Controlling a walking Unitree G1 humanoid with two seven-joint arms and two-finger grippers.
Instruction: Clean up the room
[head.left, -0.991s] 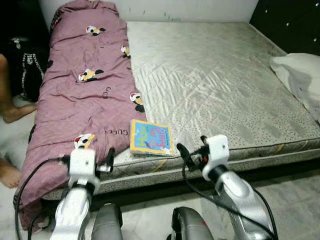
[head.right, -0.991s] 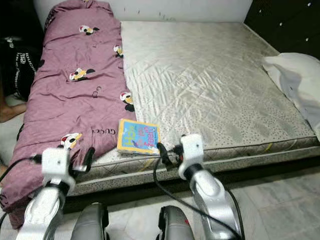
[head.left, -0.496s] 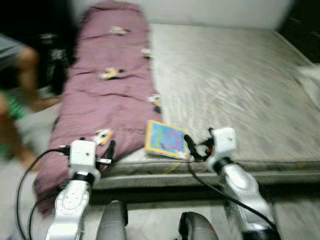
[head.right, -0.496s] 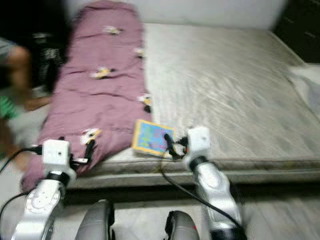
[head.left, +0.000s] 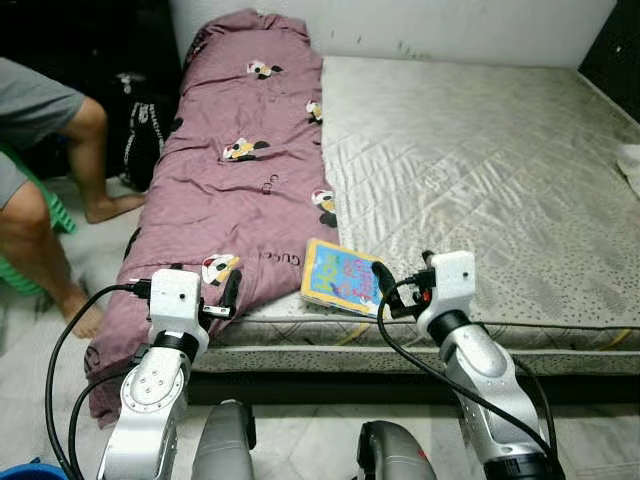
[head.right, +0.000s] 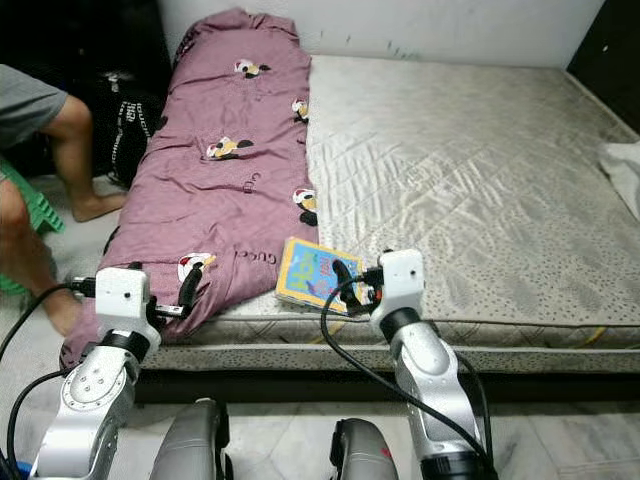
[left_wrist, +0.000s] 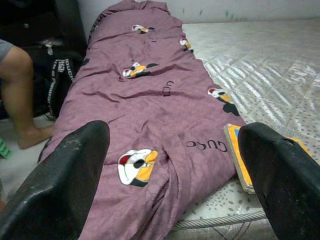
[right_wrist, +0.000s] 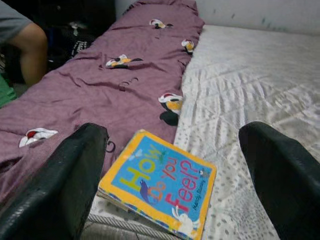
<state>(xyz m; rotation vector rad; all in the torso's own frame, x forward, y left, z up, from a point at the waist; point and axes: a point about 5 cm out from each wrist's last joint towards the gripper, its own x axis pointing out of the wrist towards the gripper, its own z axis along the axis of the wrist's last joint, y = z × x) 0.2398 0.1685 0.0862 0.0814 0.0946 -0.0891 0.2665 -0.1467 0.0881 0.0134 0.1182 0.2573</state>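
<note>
On the near edge of the bare quilted mattress (head.left: 480, 170): a children's board book (head.left: 342, 277) titled "How Do You Feel?", yellow border, blue cover, lying flat and face up, one side touching the hem of the purple blanket (head.left: 235, 190). Blanket printed with cartoon ducks, spread down the robot's left strip of the bed and spilling over the near corner toward the floor.

Just beside the book, on its right: right gripper (head.left: 384, 292), level with the mattress edge, long black fingers (right_wrist: 55, 185) spread wide apart, clamped on nothing, book framed between them in the right wrist view. A black cable looping from the wrist down past the silver arm.

Over the draped blanket corner: left gripper (head.left: 228, 294), fingers (left_wrist: 60, 180) likewise parted and empty, blanket and a sliver of the book between them in the left wrist view.

Further left, on the pale floor: a seated person's bare legs and feet (head.left: 60, 190), a black bag (head.left: 145, 140) with white lettering behind them against the bed, a green stool edge (head.left: 50, 205). Far right edge of the mattress: a bit of white cloth (head.left: 630, 160). White wall behind the bed.
</note>
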